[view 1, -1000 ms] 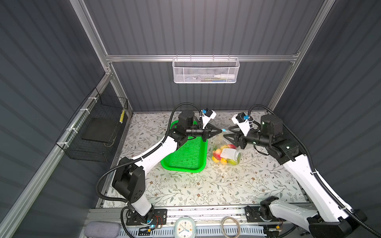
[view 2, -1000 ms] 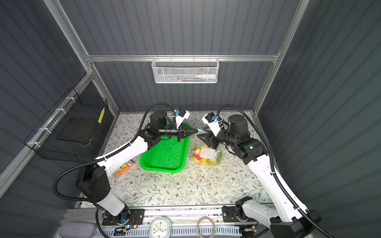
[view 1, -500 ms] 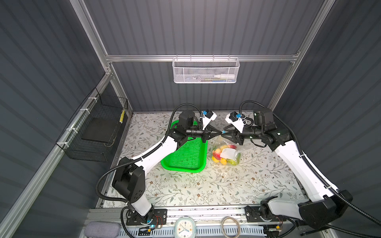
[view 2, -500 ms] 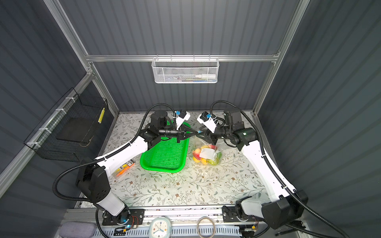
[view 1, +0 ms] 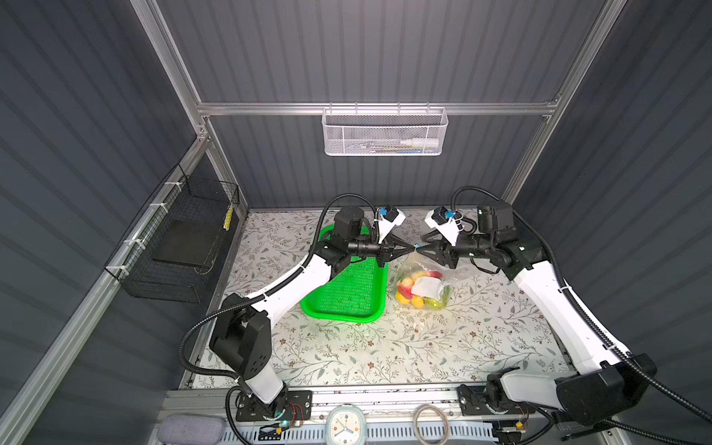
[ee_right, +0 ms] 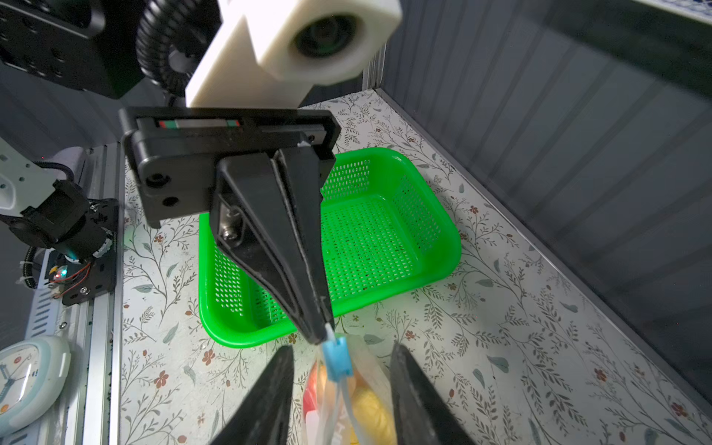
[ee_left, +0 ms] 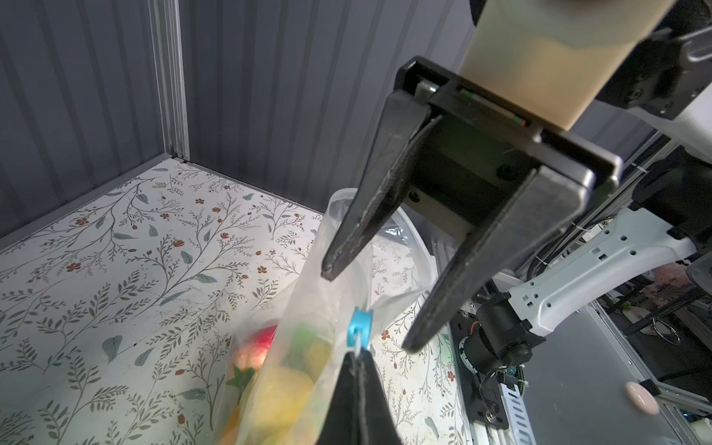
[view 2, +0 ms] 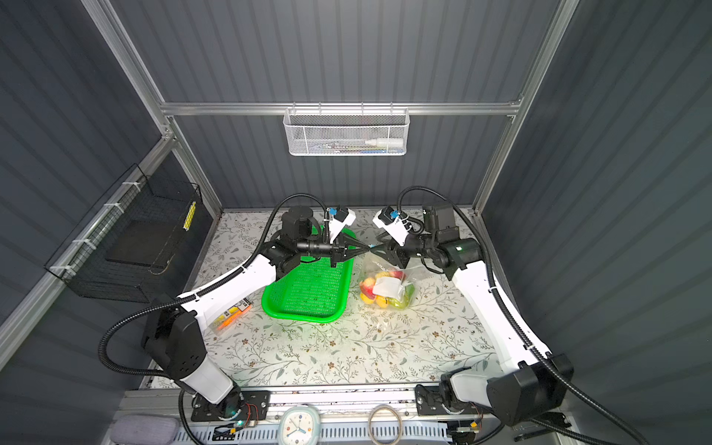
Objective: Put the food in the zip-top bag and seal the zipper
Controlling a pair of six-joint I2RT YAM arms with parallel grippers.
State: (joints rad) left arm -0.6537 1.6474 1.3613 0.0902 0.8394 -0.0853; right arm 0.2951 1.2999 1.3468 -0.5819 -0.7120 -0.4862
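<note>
The left jaws are pressed fully together on the very end of the zipper (ee_right: 328,332). They pinch the thin white strip just past its light-blue slider (ee_right: 337,358), which sits right at their tips. The right jaws face them tip to tip, stand partly open and grip nothing. Their two fingers (ee_right: 269,397) straddle the slider, one on each side, with a clear gap to it on both. In the left wrist view the slider (ee_left: 360,325) shows just beyond the closed left tips and between the spread right fingers (ee_left: 366,215). One of those fingers crosses in front of the upper plastic of the zip-top bag (ee_left: 308,308). Whether the strip beyond the slider is pressed closed cannot be told.

The bag hangs slack from the left jaws' pinch and spreads down below both pairs to the desk (view 1: 424,346), where its lower part lies. The food (view 1: 404,289) is inside it, bunched low beneath the right jaws: red, yellow and green pieces around the white label patch (view 1: 425,287). The green basket (view 1: 346,285) lies under and behind the left jaws, just beside the bag.
</note>
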